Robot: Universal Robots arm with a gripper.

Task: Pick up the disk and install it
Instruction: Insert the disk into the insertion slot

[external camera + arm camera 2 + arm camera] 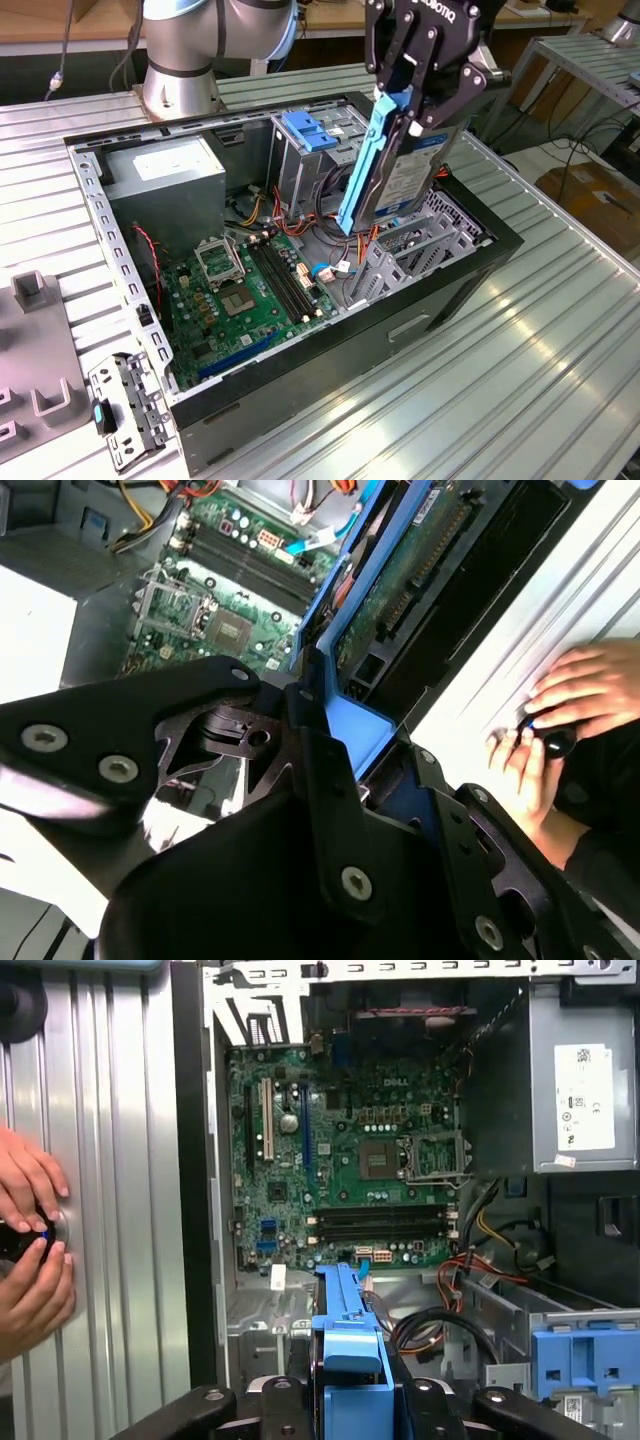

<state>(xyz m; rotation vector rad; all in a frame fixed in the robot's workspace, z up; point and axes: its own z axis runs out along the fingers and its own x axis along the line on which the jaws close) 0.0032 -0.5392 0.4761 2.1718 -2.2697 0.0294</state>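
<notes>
Gripper (412,110) is clamped shut on the disk (405,175), fingers pinching across its upper end, 1 pad on the blue side rail (362,170). The disk hangs steeply tilted, nearly on edge, label facing the exterior view's right, lower end dipping into the open computer case (350,370) above the grey metal bay (440,228). The end grip probably leaves the lower part free to slide into a slot, and the tilt looks meant to clear the case wall. In the second wrist view the green board side of the disk (400,580) runs away from the gripper toward the motherboard (215,610). The disk is not seated yet, just held over the bay. The power supply box (165,175) and blue latch cage (308,130) sit apart, untouched. A person's 2 hands (30,1250) rest on the ribbed table (520,380) beside the case, around a small dark object, likely a control.
</notes>
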